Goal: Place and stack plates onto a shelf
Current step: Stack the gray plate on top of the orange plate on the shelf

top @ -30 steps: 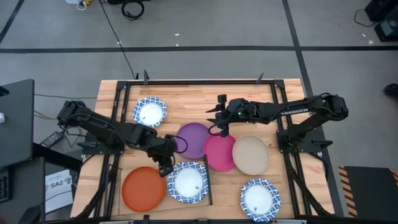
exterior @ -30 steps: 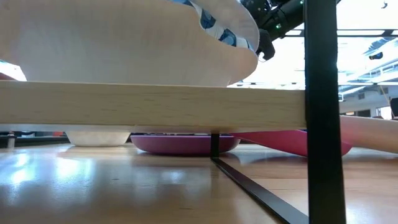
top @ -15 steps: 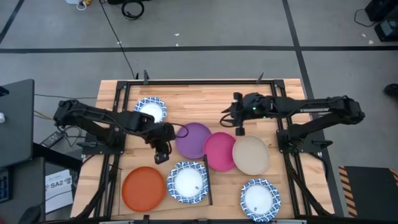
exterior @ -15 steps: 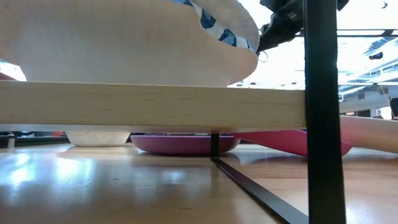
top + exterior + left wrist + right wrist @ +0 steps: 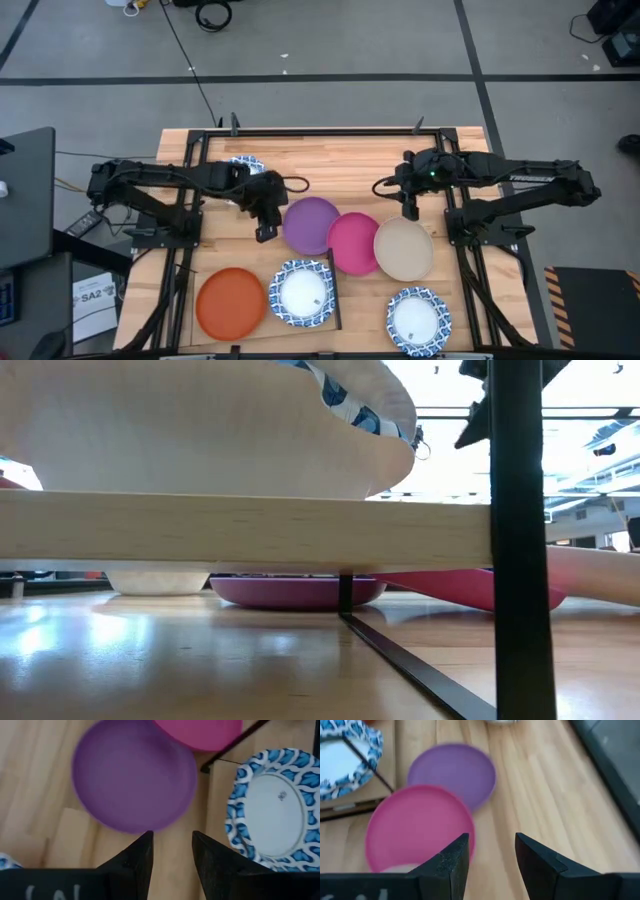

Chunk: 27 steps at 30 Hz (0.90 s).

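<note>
two on the shelf, purple looks next

left gripper (image 5: 263,222) hangs just beside the purple plate (image 5: 311,224), fingers (image 5: 140,855) apart and empty; right gripper (image 5: 408,205) hovers above the beige plate (image 5: 404,249), fingers spread, holding nothing

the shelf (image 5: 330,310) carries an orange plate (image 5: 231,302) and a blue-rimmed plate (image 5: 301,293)

best bet: dip low, catch the purple rim where it's clear of the magenta plate (image 5: 354,243), lift level

slatted wooden table (image 5: 320,165), grey floor around, cables beyond the far edge
</note>
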{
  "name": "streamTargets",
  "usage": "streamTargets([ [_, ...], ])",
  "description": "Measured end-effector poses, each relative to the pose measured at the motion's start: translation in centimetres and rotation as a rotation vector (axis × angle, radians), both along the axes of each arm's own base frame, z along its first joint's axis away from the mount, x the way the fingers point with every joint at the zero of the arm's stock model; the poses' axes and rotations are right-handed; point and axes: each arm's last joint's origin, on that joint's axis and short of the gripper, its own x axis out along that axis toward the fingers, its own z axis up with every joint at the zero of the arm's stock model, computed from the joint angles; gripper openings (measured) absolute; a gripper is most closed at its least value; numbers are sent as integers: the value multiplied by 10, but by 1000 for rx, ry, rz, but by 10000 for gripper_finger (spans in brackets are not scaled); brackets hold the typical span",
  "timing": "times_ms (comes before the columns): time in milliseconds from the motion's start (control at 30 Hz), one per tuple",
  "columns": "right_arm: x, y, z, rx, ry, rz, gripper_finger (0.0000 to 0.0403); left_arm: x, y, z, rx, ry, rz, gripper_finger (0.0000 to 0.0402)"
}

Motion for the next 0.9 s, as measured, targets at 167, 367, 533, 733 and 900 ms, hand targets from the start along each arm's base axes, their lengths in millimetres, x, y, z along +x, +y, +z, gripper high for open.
streamTargets([
  [167, -15, 5, -7, 130, 121, 8, 165, 3, 13, 2, 22, -49, 15, 142],
  [367, -20, 7, -17, 147, 190, 13, 165, 6, 23, 5, 27, -90, 50, 142],
  [533, -18, 7, -39, 133, 210, 16, 165, 6, 25, 4, 27, -91, 56, 142],
  [733, -16, 7, -63, 130, 201, 16, 165, 7, 25, 5, 26, -98, 55, 142],
  [900, -14, 6, -76, 129, 186, 16, 165, 7, 25, 5, 27, -101, 55, 142],
])
